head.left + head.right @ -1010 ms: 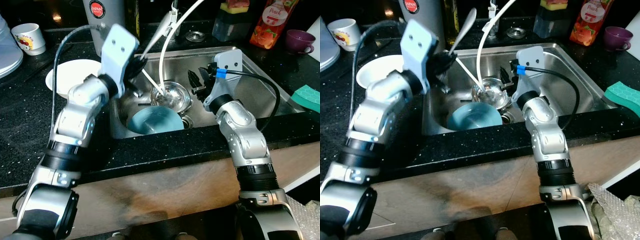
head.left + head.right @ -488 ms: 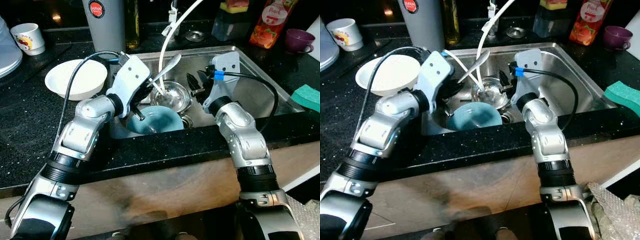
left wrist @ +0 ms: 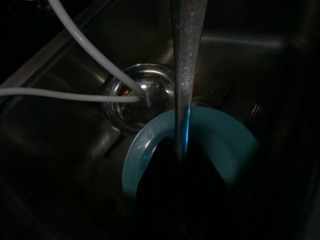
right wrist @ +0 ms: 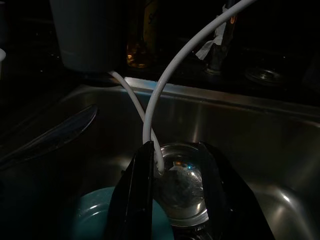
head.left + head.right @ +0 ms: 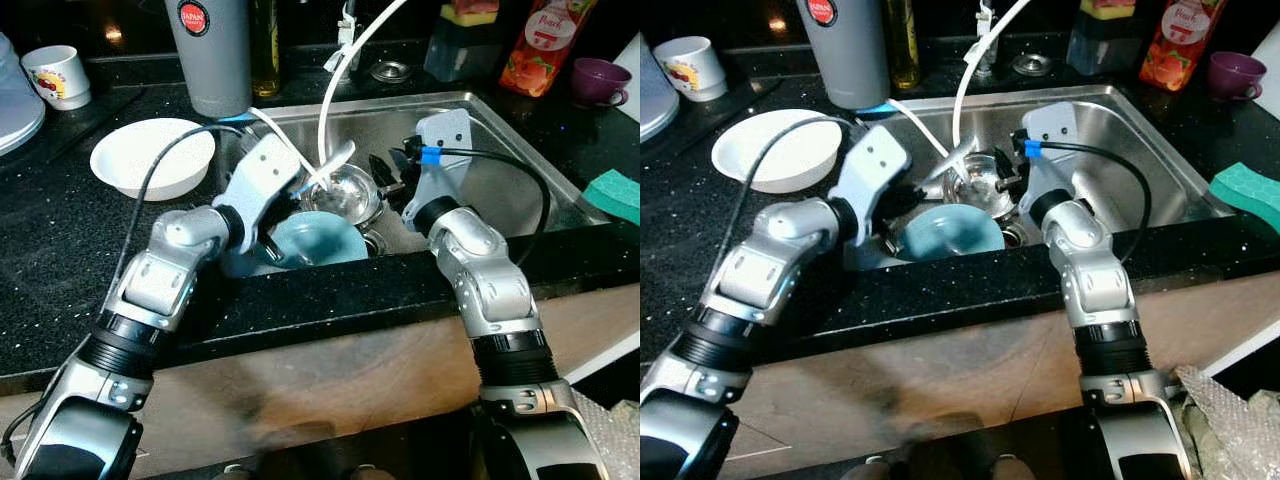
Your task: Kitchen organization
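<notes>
Low in the frame's centre, the left tool is clamped on a metal spoon above the teal bowl. Further back, the right tool stands parted, empty, over the steel bowl. The spoon could snag the 2 white hoses beyond.

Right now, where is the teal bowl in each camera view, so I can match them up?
Left eye view: teal bowl lies in the sink, near the front wall, beside the left claw.
Right eye view: the bowl sits at the sink's front, centre.
Left wrist view: the bowl lies under the spoon handle.
Right wrist view: the bowl shows at the lower edge.
Shared landmark: the steel bowl just behind it.
</notes>
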Available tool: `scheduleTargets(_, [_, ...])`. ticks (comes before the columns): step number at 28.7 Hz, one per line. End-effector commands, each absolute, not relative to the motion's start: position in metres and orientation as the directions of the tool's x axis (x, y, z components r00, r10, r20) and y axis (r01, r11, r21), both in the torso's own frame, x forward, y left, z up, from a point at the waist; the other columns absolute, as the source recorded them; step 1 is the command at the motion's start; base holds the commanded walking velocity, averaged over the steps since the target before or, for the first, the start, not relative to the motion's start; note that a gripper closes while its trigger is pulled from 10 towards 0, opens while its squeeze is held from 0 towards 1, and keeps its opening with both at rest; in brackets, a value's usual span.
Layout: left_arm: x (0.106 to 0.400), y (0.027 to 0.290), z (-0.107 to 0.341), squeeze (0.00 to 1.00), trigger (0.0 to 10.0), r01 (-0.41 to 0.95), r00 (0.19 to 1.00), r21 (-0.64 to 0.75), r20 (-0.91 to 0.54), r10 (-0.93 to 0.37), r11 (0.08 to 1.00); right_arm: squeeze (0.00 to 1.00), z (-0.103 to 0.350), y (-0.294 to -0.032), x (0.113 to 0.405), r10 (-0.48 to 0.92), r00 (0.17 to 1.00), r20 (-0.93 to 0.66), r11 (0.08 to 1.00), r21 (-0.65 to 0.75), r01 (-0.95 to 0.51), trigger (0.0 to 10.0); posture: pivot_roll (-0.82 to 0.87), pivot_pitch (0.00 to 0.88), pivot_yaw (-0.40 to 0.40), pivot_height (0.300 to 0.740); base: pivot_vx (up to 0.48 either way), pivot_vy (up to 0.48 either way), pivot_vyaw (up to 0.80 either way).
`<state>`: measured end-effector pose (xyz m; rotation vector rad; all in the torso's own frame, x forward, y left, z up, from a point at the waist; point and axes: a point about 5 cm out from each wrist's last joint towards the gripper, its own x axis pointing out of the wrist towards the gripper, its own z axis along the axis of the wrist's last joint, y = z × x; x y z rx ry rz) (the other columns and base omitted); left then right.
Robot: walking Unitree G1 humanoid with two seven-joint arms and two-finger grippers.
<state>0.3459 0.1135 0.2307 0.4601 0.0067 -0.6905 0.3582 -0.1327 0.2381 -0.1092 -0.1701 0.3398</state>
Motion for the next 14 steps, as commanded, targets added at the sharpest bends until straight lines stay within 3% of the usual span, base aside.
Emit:
scheduleTargets(1, [0.3447,0.1142,0.2281,0.0,2.6,0.612,0.779,0.417,-0.172,-0.603,0.672,0.0,0.2351,-0.1348,0.3575,0.334,0.933,0.131,0.938,-0.141,-0.316,10.0,0.02,0.097,-0.01,0.74,0.0,0.0,0.0])
scheduleTargets(2, [0.345,0.1143,0.2277,0.0,3.9,0.61,0.781,0.421,-0.175,-0.6,0.671,0.0,0.235,-0.1348,0.3576,0.334,0.934,0.13,0.938,-0.14,-0.316,10.0,0.02,0.097,-0.01,0.74,0.0,0.0,0.0])
scheduleTargets(3, [0.3451,0.1144,0.2269,0.0,10.0,0.611,0.781,0.426,-0.181,-0.598,0.668,0.0,0.235,-0.1347,0.3575,0.334,0.934,0.129,0.938,-0.141,-0.316,10.0,0.02,0.097,-0.01,0.74,0.0,0.0,0.0])
scheduleTargets(8, [0.3433,0.1133,0.2244,0.0,10.0,0.63,0.769,0.408,-0.206,-0.605,0.661,0.0,0.2347,-0.1345,0.3575,0.338,0.933,0.125,0.937,-0.141,-0.32,10.0,0.02,0.098,-0.01,0.74,0.0,0.0,0.0])
scheduleTargets(9, [0.3427,0.1131,0.2242,0.69,10.0,0.632,0.767,0.405,-0.208,-0.607,0.661,0.0,0.2347,-0.1344,0.3575,0.338,0.933,0.124,0.937,-0.141,-0.321,10.0,0.02,0.098,-0.011,0.74,0.0,0.0,0.0])
scheduleTargets(10, [0.3424,0.113,0.2241,0.69,10.0,0.634,0.766,0.403,-0.208,-0.608,0.66,0.0,0.2347,-0.1344,0.3575,0.339,0.933,0.124,0.936,-0.141,-0.322,10.0,0.02,0.098,-0.011,0.74,0.0,0.0,0.0])
scheduleTargets(11, [0.342,0.1129,0.2238,1.0,10.0,0.634,0.766,0.403,-0.21,-0.608,0.66,0.0,0.2346,-0.1344,0.3575,0.34,0.932,0.123,0.936,-0.142,-0.322,10.0,0.02,0.098,-0.011,0.74,0.0,0.0,0.0])
scheduleTargets(14, [0.3424,0.1137,0.2235,1.0,10.0,0.625,0.773,0.413,-0.211,-0.598,0.663,0.0,0.2345,-0.1342,0.3575,0.342,0.932,0.122,0.935,-0.142,-0.325,10.0,0.02,0.098,-0.012,0.74,0.0,0.0,0.0])
